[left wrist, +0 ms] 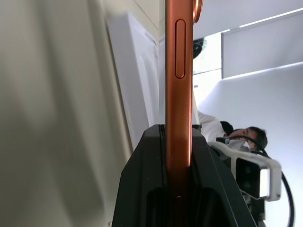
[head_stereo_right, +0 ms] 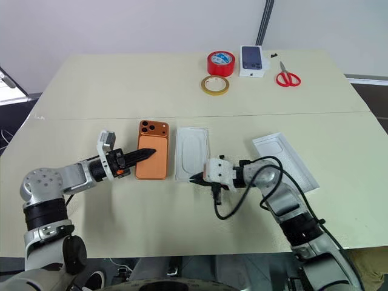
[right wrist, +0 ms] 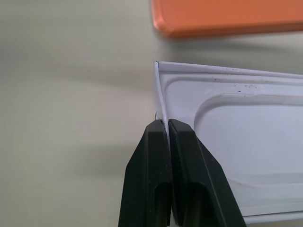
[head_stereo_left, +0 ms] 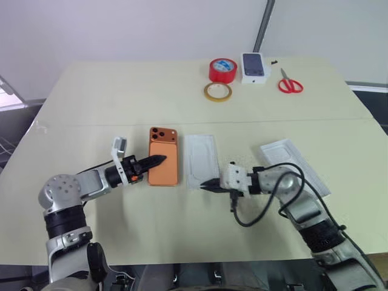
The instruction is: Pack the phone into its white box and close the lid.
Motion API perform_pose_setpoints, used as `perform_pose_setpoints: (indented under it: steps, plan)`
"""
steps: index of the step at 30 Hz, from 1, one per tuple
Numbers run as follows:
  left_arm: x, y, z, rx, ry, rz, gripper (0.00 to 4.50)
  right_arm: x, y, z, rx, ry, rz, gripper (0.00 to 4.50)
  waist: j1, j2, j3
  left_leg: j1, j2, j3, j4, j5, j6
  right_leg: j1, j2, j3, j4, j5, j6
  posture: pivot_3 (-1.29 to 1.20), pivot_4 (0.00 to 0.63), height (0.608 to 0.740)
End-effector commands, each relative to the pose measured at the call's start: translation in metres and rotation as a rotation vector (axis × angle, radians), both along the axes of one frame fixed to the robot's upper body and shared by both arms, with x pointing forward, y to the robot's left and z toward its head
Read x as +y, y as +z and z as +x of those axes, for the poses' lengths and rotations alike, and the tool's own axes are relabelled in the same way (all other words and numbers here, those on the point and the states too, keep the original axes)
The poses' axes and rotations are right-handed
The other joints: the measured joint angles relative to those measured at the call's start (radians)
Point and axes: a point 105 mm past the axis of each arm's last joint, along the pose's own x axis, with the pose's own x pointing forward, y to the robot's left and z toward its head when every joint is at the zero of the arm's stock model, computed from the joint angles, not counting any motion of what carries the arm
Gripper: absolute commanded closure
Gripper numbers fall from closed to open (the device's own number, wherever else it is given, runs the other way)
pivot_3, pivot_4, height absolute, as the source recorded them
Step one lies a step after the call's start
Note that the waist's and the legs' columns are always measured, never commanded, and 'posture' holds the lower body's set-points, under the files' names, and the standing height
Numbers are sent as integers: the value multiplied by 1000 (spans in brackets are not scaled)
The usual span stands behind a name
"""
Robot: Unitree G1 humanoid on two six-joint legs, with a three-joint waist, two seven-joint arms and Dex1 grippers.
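Packing step in hand: both pieces are gripped, not yet joined. Left gripper (head_stereo_left: pixel 159 160) has its jaws clamped on the phone (head_stereo_left: pixel 163 159) at its left long edge, the phone held back up above the desk (head_stereo_left: pixel 121 97). Right gripper (head_stereo_left: pixel 206 184) has its jaws pinched together on the near-left rim of the white box (head_stereo_left: pixel 200 159), just right of the phone. Lid (head_stereo_left: pixel 297 163) lies well to the right. Next move calls for lifting the phone over the rim and lowering it flat.

The left arm reaches in level toward the right, and the left gripper (head_stereo_left: pixel 156 161) has its black fingers clamped on the phone's (head_stereo_left: pixel 163 159) edge. The right gripper (head_stereo_left: pixel 206 183) points left, slightly downward, fingers pinched together on the white box's (head_stereo_left: pixel 200 159) thin rim.
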Motion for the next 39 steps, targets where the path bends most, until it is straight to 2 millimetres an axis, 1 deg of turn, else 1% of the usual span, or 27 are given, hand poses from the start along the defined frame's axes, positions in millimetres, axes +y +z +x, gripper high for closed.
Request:
perform_pose_setpoints:
  steps: [1, 4, 8, 11, 13, 16, 18, 20, 21, 24, 27, 29, 31, 32, 33, 38, 39]
  plan:
    - [-11, 25, 8, -96, -7, -38, 4500, 13, 5, 3, -30, -22, 5, 4439, 5, 0, 0, 0, 0, 0, 0, 0, 0, 0, 0, 0, 0, 0, 0, 0, 150, 740]
    - [-20, 27, 11, -104, -10, -51, 4500, 15, 3, 4, -25, -40, -1, 4439, 4, 0, 0, -1, -1, 0, 1, -1, 1, 0, 0, 0, -1, 0, 0, 0, 150, 740]
    - [-25, 19, 13, -87, -5, -47, 4500, 11, -3, 4, 3, -48, -29, 4439, -1, 0, 0, -1, 0, 0, 1, 0, 0, 0, 0, 0, -1, 0, 0, 0, 150, 740]
    - [-31, 13, 13, -79, -3, -43, 4500, 10, 3, 8, -9, -69, 6, 3509, 0, 0, 0, 0, 0, 0, 1, 0, 0, 0, 0, 0, 0, 0, 0, 0, 150, 740]
    - [-35, 12, 12, -81, -10, -45, 4500, 10, 13, 0, 10, -29, 49, 2686, 0, 0, 0, 0, 0, 0, 1, 0, 0, 0, 0, 0, 0, 0, 0, 0, 150, 740]
    - [-35, 12, 12, -84, -12, -47, 4500, 4, 31, -7, -5, -10, 119, 1229, 0, -1, 0, 0, 0, 0, 1, 0, 0, 0, 0, 0, 0, 0, 0, 0, 150, 740]
    - [-35, 12, 13, -84, -13, -40, 4500, -6, 41, -9, 3, -17, 164, 1229, 1, -1, 0, 0, 0, 0, 0, 0, 0, 0, 0, 0, -1, 0, 0, 0, 150, 740]
    - [-36, 12, 13, -83, -16, -45, 4500, -16, 45, -10, 17, -28, 170, 1229, 1, -1, 0, 0, 0, 0, 0, 0, 0, 0, 0, 0, -1, 0, 0, 0, 150, 740]
    - [-37, 12, 13, -83, -17, -47, 4500, -25, 45, -7, 11, -55, 161, 1229, 1, -1, 0, 0, 0, 0, 0, 0, 0, 1, 0, 0, -1, 0, 0, 0, 150, 740]
    - [-42, 11, 14, -76, -22, -58, 4500, -53, 45, 7, -8, -152, 135, 1229, 2, -1, 0, 0, 0, 0, 1, 0, 0, 1, 0, 0, -1, 0, 0, 0, 150, 740]
    - [-50, 5, 11, -58, -42, -52, 4500, -82, 51, 31, -53, -288, 148, 1229, 2, -1, 0, 0, 0, 0, 1, 0, 0, 1, 0, 0, -1, 0, 0, 0, 150, 740]
    - [-52, 4, 11, -50, -48, -58, 4500, -93, 53, 39, -66, -330, 158, 1229, 1, -1, 0, 0, 0, 0, 1, 0, 0, 1, 0, 0, -1, 0, 0, 0, 150, 740]
    - [-54, 1, 10, -29, -60, -57, 3492, -97, 50, 40, -76, -330, 134, 1199, -1, -1, 0, 0, 0, 0, 1, 0, 0, 1, 0, 0, -1, 0, 0, 0, 150, 740]
    - [-54, -1, 9, -24, -64, -49, 3189, -97, 49, 40, -75, -325, 129, 1199, -1, -1, 0, 0, 0, 0, 1, 0, 0, 1, 1, 0, 0, 0, 0, 0, 150, 740]
    - [-54, -1, 9, -21, -66, -43, 2622, -97, 48, 40, -74, -322, 128, 1199, -1, -1, 0, 0, 0, 0, 0, 0, 0, 1, 1, 0, 0, 0, 0, 0, 150, 740]
    - [-52, -1, 13, -40, -52, -10, 225, -88, 44, 40, -62, -307, 125, 1199, 1, -1, 0, 0, 1, 0, 1, 0, 0, 2, 1, 0, 0, 0, 0, 0, 150, 740]
    - [-51, -1, 14, -41, -51, -7, 53, -87, 44, 40, -66, -305, 126, 1199, 1, -1, 0, 1, 1, 0, 1, 0, 0, 2, 1, 0, 0, 0, 0, 0, 150, 740]
